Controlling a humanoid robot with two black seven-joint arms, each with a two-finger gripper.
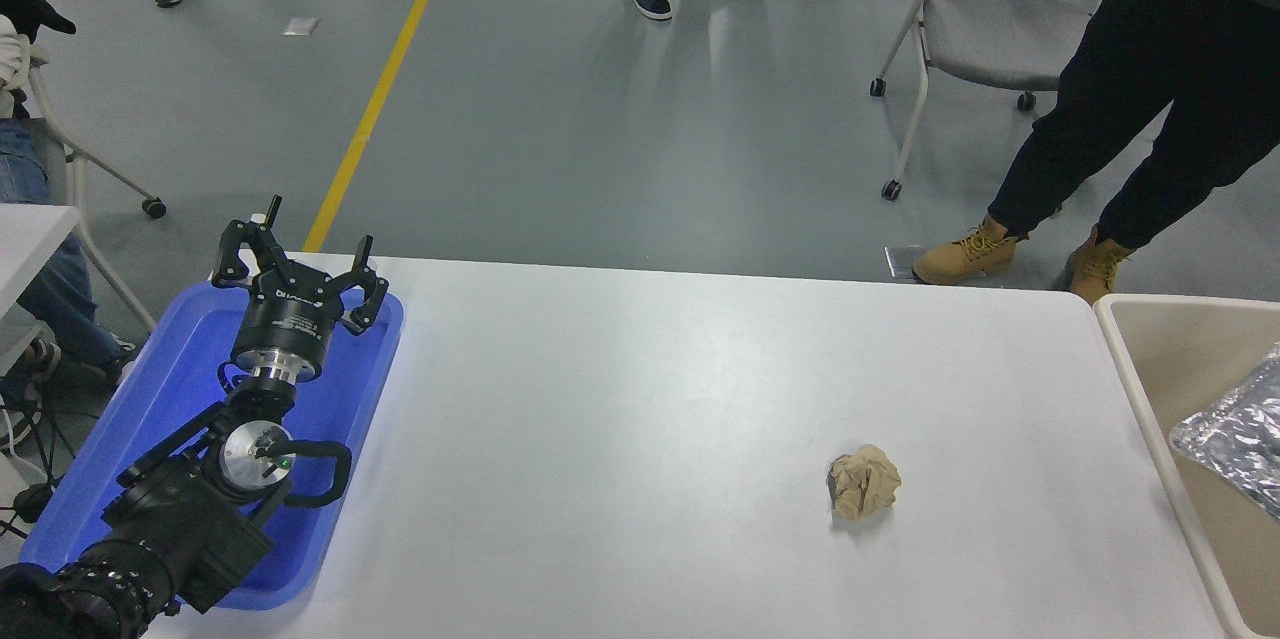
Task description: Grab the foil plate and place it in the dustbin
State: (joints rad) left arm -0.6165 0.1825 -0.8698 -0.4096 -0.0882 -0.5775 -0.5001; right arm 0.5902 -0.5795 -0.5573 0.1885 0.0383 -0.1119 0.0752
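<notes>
Foil plate (1235, 441) at the frame's right edge, wrinkled silver, sitting within the opening of the dustbin (1135, 374); only part of it shows, rest cut off by the frame. Right arm and its claw out of view, so its state cannot be told. Left gripper (300, 264) parked lower left over the blue tray (160, 389), fingers spread, holding nothing. Crumpled tan paper ball (864, 482) lies on the white table (650, 399), well apart from the bin.
</notes>
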